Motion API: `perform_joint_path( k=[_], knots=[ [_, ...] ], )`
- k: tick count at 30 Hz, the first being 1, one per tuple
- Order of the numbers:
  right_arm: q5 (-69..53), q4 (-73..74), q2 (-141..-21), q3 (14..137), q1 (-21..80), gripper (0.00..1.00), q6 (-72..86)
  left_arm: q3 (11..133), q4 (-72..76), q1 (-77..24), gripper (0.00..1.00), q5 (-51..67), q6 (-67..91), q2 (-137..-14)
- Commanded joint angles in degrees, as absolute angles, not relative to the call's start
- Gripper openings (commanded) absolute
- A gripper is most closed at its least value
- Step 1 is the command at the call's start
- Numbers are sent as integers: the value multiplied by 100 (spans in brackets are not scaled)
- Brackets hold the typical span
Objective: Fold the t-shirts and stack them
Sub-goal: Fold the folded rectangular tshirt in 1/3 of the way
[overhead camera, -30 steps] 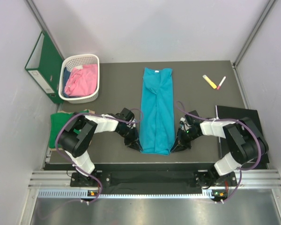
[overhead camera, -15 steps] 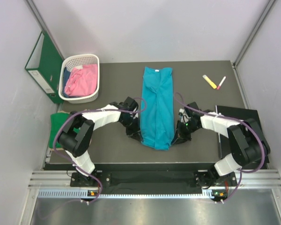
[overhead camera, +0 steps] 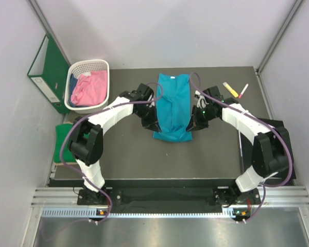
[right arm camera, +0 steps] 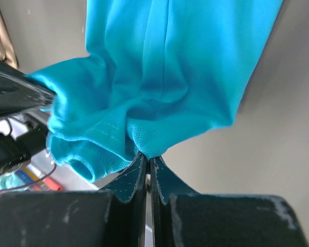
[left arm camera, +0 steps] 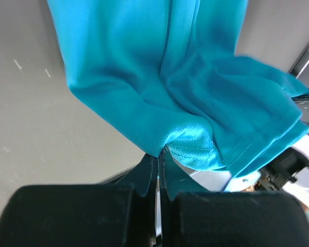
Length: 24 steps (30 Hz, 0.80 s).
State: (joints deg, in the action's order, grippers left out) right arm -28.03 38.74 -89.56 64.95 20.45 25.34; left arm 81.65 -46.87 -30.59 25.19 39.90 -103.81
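The left gripper (left arm camera: 157,160) has its fingers pressed together on a corner of the hem of the teal-blue t-shirt (overhead camera: 172,105), the cloth bunched just above the tips. The right gripper (right arm camera: 147,157) pinches the opposite hem corner in the same way, with its fingers closed tight on a small fold of fabric. Between the two, the hem is held up off the surface (overhead camera: 123,154) and sags in loose folds. The rest of the shirt lies flat as a narrow strip with its sides folded in, running away from the arms at the middle of the surface, collar at the far end.

At the far left corner stands a white lattice basket (overhead camera: 87,63) with the pink t-shirt (overhead camera: 85,90) crumpled inside. A green ring binder (overhead camera: 46,72) leans against the wall beside it. The green t-shirt (overhead camera: 66,141) lies at the left edge, partly hidden behind the left arm. A yellow highlighter (overhead camera: 229,89) and a pink pen (overhead camera: 243,90) lie near the far right corner.
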Motion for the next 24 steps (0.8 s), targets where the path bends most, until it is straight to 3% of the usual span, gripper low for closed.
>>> perform_joint_path(
  k=[1,19,20,23,24],
  knots=[
    [-2584,3850,-9376,7161,1907,0,2049,9023,-4912,-2787,0,2505,3595,-10827],
    [-2198,3762,-11899,9808,1442,2,1872,12137,-5142,-1978,0,3005,3111,-13403],
    [-2162,3779,-11987,9887,1415,5,1907,12181,-5107,-1934,23,3049,3172,-13473],
    [-1865,3588,-11971,9906,1354,34,1986,12287,-5080,-1758,98,3103,3269,-13571],
    [-1741,3490,-11684,9714,1345,51,1986,12165,-5045,-1740,99,3042,3235,-13396]
  ],
)
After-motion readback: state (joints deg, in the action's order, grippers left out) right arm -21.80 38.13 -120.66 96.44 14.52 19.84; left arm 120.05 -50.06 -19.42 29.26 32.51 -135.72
